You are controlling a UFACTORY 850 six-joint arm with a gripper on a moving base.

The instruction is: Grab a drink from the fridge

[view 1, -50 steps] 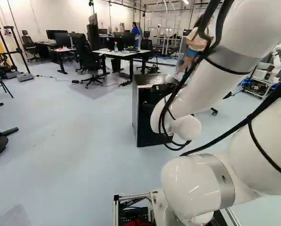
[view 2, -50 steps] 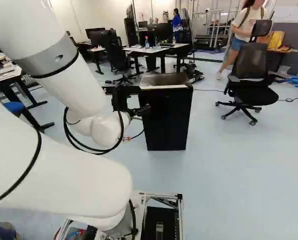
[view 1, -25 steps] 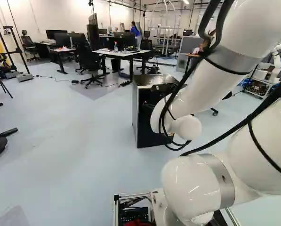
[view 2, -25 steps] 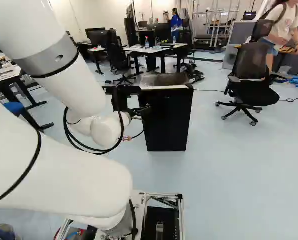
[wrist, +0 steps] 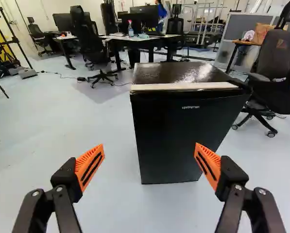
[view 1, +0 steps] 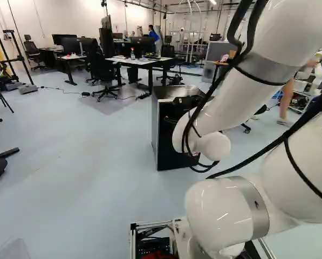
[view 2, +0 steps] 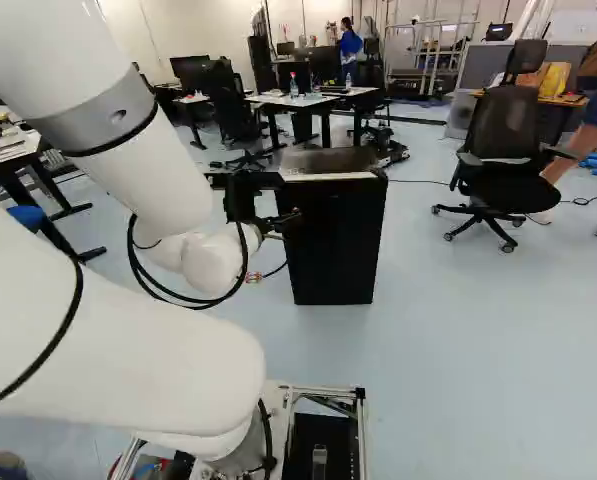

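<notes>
Gripper (view 2: 275, 216) found wide, orange pads (wrist: 89, 167) well apart. Black fridge (wrist: 183, 73) stands upright ahead, just past twelve o'clock, door (wrist: 183, 141) closed. Office chair (wrist: 277, 63) noted at one o'clock; desk (wrist: 140, 40) bearing a bottle (wrist: 130, 30) at twelve, behind the fridge.

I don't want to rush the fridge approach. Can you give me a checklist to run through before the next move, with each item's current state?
1. Gripper open: ok, its fingers stand wide apart.
2. Nothing held: ok, there is nothing gripped between them.
3. Fridge ahead of the gripper: ok, its front faces the wrist camera.
4. Door open: not ok, it looks shut.
5. Drink in sight inside: cannot tell, the door hides the interior.
6. Arm's cable loops free of the fridge: cannot tell, they overlap it in the left base view, but depth is unclear.
</notes>
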